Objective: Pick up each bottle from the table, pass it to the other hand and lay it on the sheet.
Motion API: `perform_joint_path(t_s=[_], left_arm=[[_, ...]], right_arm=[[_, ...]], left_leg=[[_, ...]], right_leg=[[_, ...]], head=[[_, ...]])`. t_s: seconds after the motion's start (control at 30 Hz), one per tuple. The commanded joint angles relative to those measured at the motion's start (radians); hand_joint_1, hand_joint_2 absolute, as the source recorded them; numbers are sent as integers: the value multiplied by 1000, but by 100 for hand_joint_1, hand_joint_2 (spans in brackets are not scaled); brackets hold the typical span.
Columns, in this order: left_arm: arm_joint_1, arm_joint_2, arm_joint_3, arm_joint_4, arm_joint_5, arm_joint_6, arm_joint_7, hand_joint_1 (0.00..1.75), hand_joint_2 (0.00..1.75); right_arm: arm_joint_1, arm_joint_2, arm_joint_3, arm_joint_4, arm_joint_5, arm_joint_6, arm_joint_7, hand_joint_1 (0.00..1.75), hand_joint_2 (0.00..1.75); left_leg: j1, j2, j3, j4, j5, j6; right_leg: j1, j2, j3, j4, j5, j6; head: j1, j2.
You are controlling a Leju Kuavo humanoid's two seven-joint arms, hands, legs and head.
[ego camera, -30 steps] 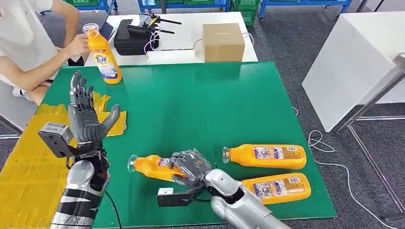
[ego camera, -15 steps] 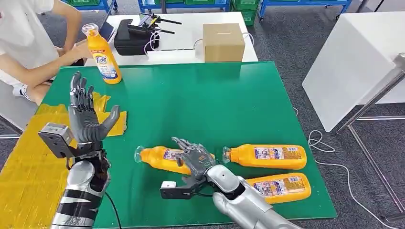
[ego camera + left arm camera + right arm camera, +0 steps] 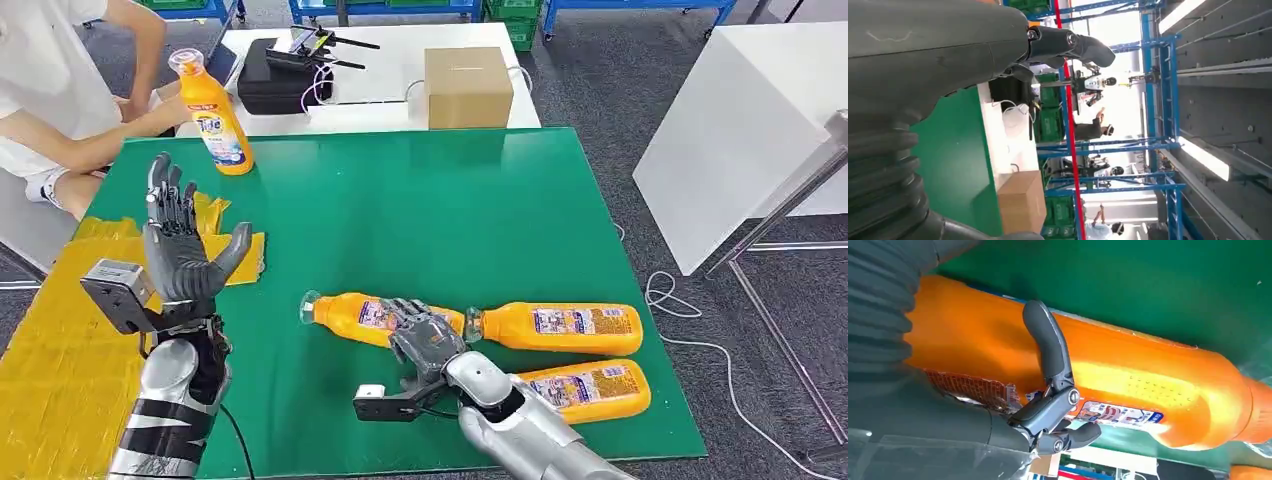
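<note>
An orange bottle (image 3: 350,313) lies near the front of the green table (image 3: 420,210), cap to the left. My right hand (image 3: 425,340) is open over its body; in the right wrist view one digit (image 3: 1048,340) curves across the bottle (image 3: 1148,380). Two more orange bottles lie beside it on the right, one (image 3: 560,328) almost touching it and one (image 3: 580,390) nearer the front edge. My left hand (image 3: 180,250) is raised, open and empty, over the edge of the yellow sheet (image 3: 50,380). A fourth bottle (image 3: 212,115) stands upright at the back left.
A person (image 3: 50,90) sits at the back left, a hand close to the upright bottle. Behind the green table stand a cardboard box (image 3: 467,87) and a black device (image 3: 285,75). A white table (image 3: 740,120) is at the right, with cables on the floor.
My right hand and the bottle under it have shifted right and slightly away, up to the neighbouring bottle's cap. The left hand has stayed raised and open.
</note>
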Motion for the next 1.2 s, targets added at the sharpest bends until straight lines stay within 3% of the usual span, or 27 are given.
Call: perform_joint_path(t_s=[0.03, 0.3, 0.6, 0.93, 1.2], left_arm=[[-19, -5, 22, 28, -1, -1, 7, 0, 175], [-3, -4, 29, 17, -6, 2, 8, 0, 175], [32, -4, 44, -17, -35, 16, 19, 0, 175], [46, 3, 53, -34, -40, 33, 19, 0, 175], [34, 4, 47, -17, -39, 40, 13, 0, 175]], right_arm=[[-17, -29, 25, 91, 3, 38, -4, 0, 175], [14, -49, -13, 39, -10, 9, 4, 0, 175], [104, -44, -141, -149, 24, -121, 44, 0, 175], [187, -32, -218, -334, -98, -201, -102, 0, 175], [208, -39, -229, -384, -159, -216, -155, 0, 175]], left_leg=[[1, -2, 0, -1, 0, 0], [1, -2, 0, -1, 1, -1], [0, -1, -1, 0, 0, 0], [1, -2, -7, 0, -1, -1], [0, -1, -9, 0, 0, 0]], right_leg=[[1, -2, 1, -1, 0, 0], [1, -2, 1, -2, 1, 0], [0, -2, 0, -1, 0, 0], [1, -2, -6, -1, -1, 0], [0, -1, -9, 0, 0, 0]], head=[[0, 0], [0, 0], [0, 0], [0, 0], [0, 0]])
